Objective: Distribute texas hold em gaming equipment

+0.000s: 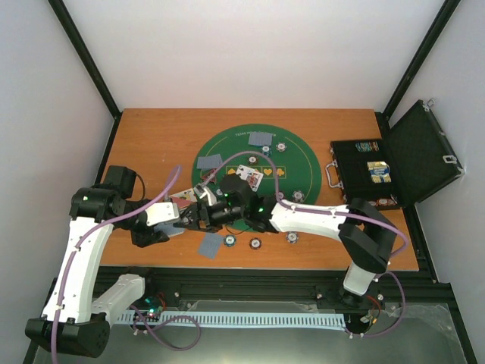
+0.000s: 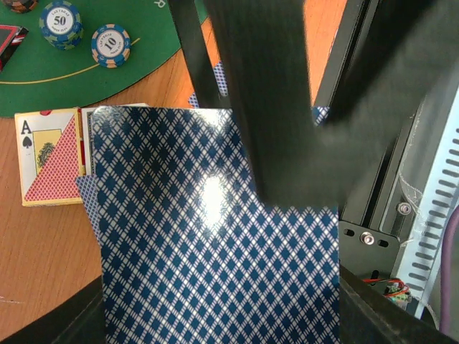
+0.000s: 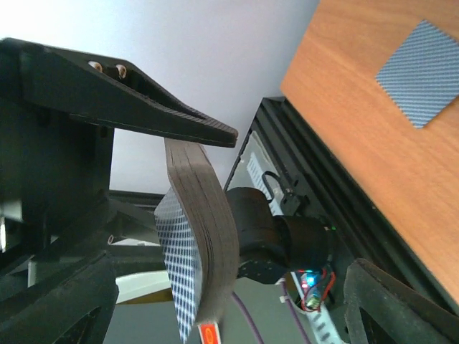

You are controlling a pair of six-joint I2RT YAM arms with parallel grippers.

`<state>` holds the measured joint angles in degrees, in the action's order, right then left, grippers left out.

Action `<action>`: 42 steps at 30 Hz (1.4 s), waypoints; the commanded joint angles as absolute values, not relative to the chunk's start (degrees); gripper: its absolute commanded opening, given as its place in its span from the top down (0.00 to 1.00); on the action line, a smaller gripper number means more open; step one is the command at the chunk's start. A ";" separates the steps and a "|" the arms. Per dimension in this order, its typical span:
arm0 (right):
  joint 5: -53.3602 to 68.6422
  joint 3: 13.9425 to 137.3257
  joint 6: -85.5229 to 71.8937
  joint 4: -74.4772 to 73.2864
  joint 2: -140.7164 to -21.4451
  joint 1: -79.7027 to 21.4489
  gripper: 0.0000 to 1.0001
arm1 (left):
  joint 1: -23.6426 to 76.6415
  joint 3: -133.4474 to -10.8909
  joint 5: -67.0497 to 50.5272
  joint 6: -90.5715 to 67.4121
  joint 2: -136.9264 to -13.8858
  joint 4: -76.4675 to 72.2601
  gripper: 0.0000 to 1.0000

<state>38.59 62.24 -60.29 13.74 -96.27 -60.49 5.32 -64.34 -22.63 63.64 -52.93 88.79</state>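
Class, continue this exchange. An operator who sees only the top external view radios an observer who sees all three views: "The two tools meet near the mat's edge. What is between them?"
Observer: A thick deck of cards, seen edge-on and bowed in the right wrist view.
Operator: Which tool holds it?
Observer: The left tool. In its own wrist view the deck spans the gap between its fingers.
Operator: And the right tool?
Observer: The right tool is open. Its fingers stand well apart, with the deck between them.
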 commanded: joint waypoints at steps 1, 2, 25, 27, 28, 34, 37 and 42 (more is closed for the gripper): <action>39.78 66.62 -62.89 18.27 -99.86 -63.12 0.15 | 5.46 -65.70 -24.20 63.45 -52.72 88.78 0.99; 39.84 67.35 -63.11 18.42 -100.67 -63.44 0.15 | 5.51 -65.67 -24.17 63.46 -52.72 88.77 0.99; 38.59 60.93 -65.86 21.17 -103.52 -59.48 0.34 | 5.49 -66.88 -24.18 63.90 -52.06 89.81 0.99; 37.97 60.75 -64.29 18.84 -102.14 -59.21 0.38 | 5.48 -66.89 -24.26 63.90 -52.16 89.74 0.99; 37.70 60.79 -63.78 18.20 -101.64 -59.10 0.41 | 5.50 -66.89 -24.28 63.90 -52.20 89.68 0.99; 36.70 61.94 -62.24 15.84 -99.42 -58.90 0.56 | 5.52 -66.54 -24.34 63.83 -52.25 89.49 0.99; 36.29 62.46 -61.65 14.17 -98.24 -58.53 0.73 | 5.47 -66.32 -24.13 63.84 -52.09 89.47 0.99; 35.77 62.74 -59.46 9.71 -95.22 -56.59 0.97 | 5.49 -66.01 -23.98 63.90 -51.93 89.26 0.99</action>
<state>39.09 62.33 -61.84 16.82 -97.45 -58.89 5.32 -64.36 -21.32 63.64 -52.71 88.77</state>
